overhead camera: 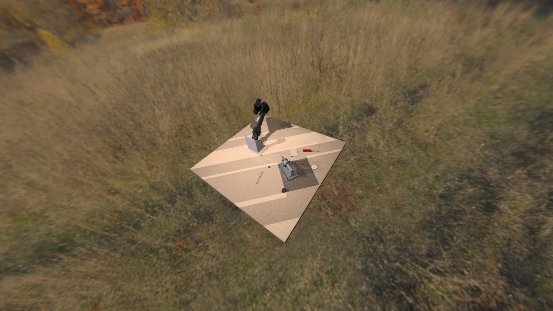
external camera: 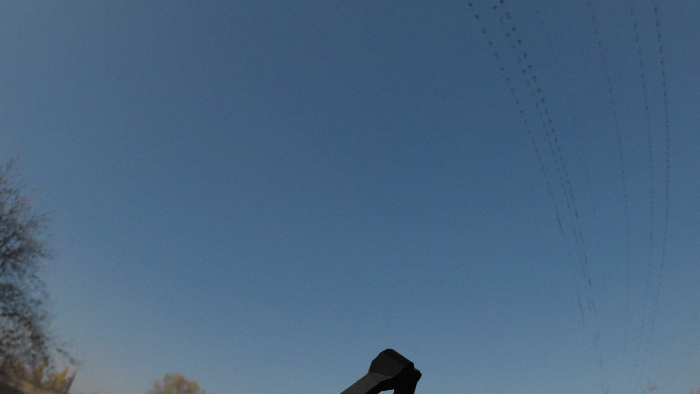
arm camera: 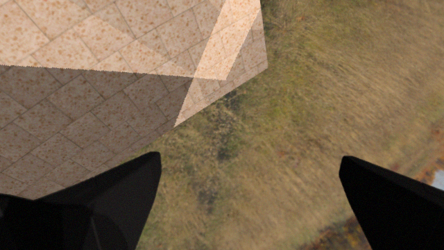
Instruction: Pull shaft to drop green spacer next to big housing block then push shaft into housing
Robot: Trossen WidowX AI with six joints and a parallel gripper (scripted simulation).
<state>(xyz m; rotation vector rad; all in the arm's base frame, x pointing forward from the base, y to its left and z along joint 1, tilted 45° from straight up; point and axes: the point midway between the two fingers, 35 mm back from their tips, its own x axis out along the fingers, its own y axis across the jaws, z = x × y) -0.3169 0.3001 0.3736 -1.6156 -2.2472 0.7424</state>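
The grey housing fixture [overhead camera: 292, 177] stands on the table in the top view, right of the table's middle. The green spacer [overhead camera: 286, 163] shows as a thin green band around the grey shaft line on top of it. The shaft's ends, the other spacers and any gap at the big housing block are too small to tell apart. My gripper [arm camera: 252, 164] is open and empty in the wrist view. The arm [overhead camera: 260, 120] is raised at the back of the table, well away from the fixture. The exterior view shows only a dark part of the arm [external camera: 390, 367] against sky.
A blue-grey panel [overhead camera: 254, 144] stands in front of the arm's base. A beige block [overhead camera: 293, 152] and a red-handled screwdriver [overhead camera: 306, 150] lie behind the fixture, a white ring [overhead camera: 312, 167] right of it. A grey bar [overhead camera: 259, 177], a small dark nut and a black wheel [overhead camera: 284, 189] lie left and front.
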